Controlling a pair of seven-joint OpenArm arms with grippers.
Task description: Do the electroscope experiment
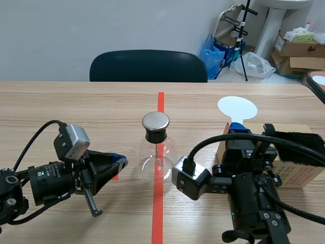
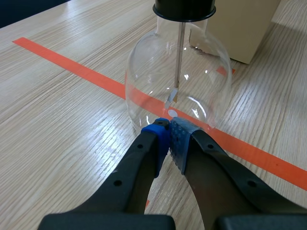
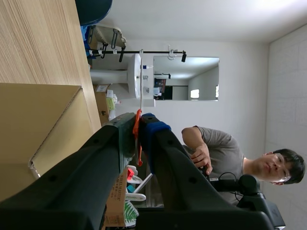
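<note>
The electroscope, a round glass flask [image 1: 156,161] with a black stopper and a metal cap [image 1: 155,121], stands on the red tape line at mid-table. Its inner rod hangs straight down, and a foil leaf stands out at a slant from it. My left gripper [image 1: 121,161] lies low to the flask's left, shut on nothing, its blue pads [image 2: 169,132] just short of the glass base [image 2: 177,72]. My right gripper [image 1: 238,128] is raised to the flask's right, shut on the orange handle [image 3: 137,129] of a white round paddle [image 1: 237,108], which shows edge-on [image 3: 141,81] in the right wrist view.
A cardboard box [image 1: 299,170] stands at the right under the right arm, with a black fuzzy pad [image 1: 297,143] on top. A dark chair [image 1: 148,66] sits behind the far table edge. A person [image 3: 218,153] shows in the right wrist view's background.
</note>
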